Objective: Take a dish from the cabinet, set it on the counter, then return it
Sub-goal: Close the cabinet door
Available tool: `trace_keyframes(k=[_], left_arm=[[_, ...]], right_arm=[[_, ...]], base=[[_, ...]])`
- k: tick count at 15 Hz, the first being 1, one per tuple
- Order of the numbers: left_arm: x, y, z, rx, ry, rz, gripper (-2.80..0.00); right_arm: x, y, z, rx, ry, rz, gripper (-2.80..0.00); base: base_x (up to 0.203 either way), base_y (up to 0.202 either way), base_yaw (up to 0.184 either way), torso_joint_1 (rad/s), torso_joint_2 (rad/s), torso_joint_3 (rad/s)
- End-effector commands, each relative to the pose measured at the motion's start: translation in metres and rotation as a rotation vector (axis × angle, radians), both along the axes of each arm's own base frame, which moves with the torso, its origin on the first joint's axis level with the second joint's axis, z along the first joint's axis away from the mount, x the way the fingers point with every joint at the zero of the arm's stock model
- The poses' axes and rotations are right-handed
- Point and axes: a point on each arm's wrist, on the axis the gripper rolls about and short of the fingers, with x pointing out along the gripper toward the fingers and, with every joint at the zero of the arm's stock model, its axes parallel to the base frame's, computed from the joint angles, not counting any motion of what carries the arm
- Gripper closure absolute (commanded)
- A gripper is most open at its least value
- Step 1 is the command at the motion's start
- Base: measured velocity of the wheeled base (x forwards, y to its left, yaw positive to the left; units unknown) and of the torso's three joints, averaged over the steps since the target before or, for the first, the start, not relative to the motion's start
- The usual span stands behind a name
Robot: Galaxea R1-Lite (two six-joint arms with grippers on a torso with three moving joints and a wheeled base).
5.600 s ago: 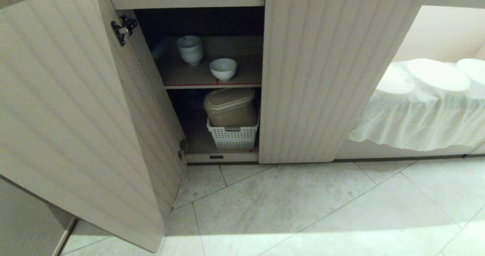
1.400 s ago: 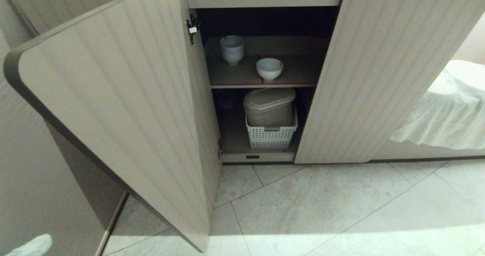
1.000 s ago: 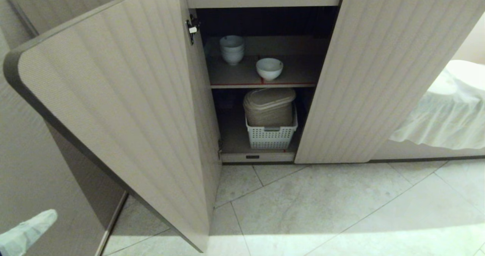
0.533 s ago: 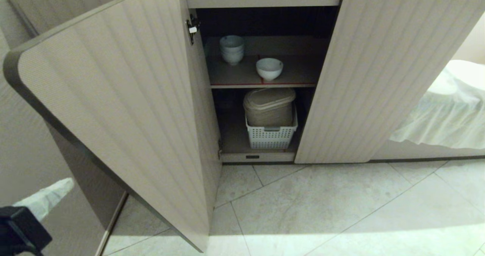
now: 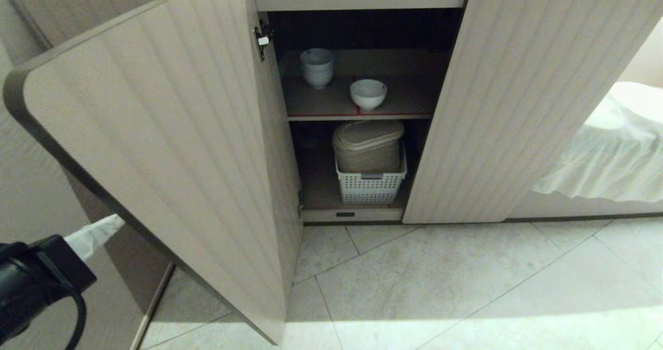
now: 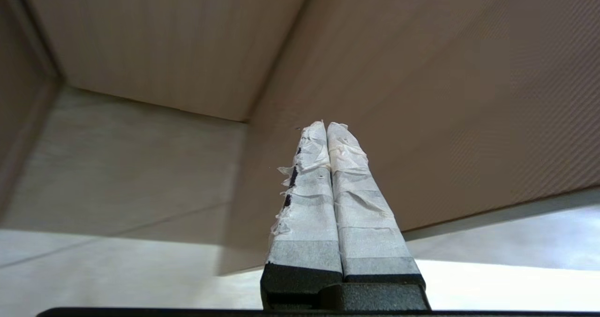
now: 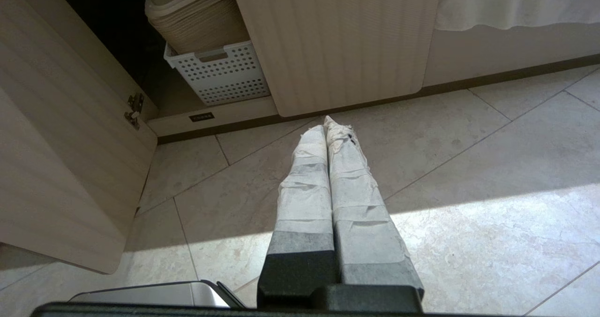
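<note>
The dish (image 5: 368, 93), a small white bowl, stands alone near the front of the cabinet's upper shelf (image 5: 409, 109). The cabinet's left door (image 5: 166, 148) hangs wide open towards me. My left gripper (image 5: 116, 221) rises at the lower left, behind that door's outer edge; in the left wrist view the left gripper (image 6: 326, 125) is shut and empty, its taped tips close to the door panel (image 6: 422, 96). My right gripper (image 7: 328, 122) is shut and empty, low over the floor before the cabinet. The counter is out of view.
A stack of white bowls (image 5: 317, 67) stands further back on the same shelf. Below, a beige lidded bin (image 5: 368, 145) sits in a white perforated basket (image 5: 371, 187). The right door (image 5: 497, 101) is closed. A white cloth (image 5: 611, 153) drapes at the right. Tiled floor (image 5: 440, 288) lies in front.
My left arm has risen into the head view from the lower left corner, its taped tip moving up and right towards the open door's edge. The shelf contents are unchanged.
</note>
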Motion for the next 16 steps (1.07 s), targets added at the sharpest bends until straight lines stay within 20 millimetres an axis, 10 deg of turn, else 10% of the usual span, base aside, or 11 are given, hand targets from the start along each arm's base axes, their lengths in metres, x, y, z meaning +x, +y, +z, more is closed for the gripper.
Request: trace_keyframes(k=[1,16], left_arm=[[0.0014,-0.0007,0.0032,-0.057,0.0,-0.02,0.0],[0.0024,-0.0038,0.0119,-0.237,0.018,-0.113,0.0]], right_arm=[[0.0001,0.0,0.0,0.001,0.001,0.0,0.0],[0.0001,0.0,0.0,0.001,0.001,0.0,0.0]], base=[[0.0,0.0,0.0,0.0,0.0,0.0],[0.0,0.0,0.0,0.0,0.0,0.0]])
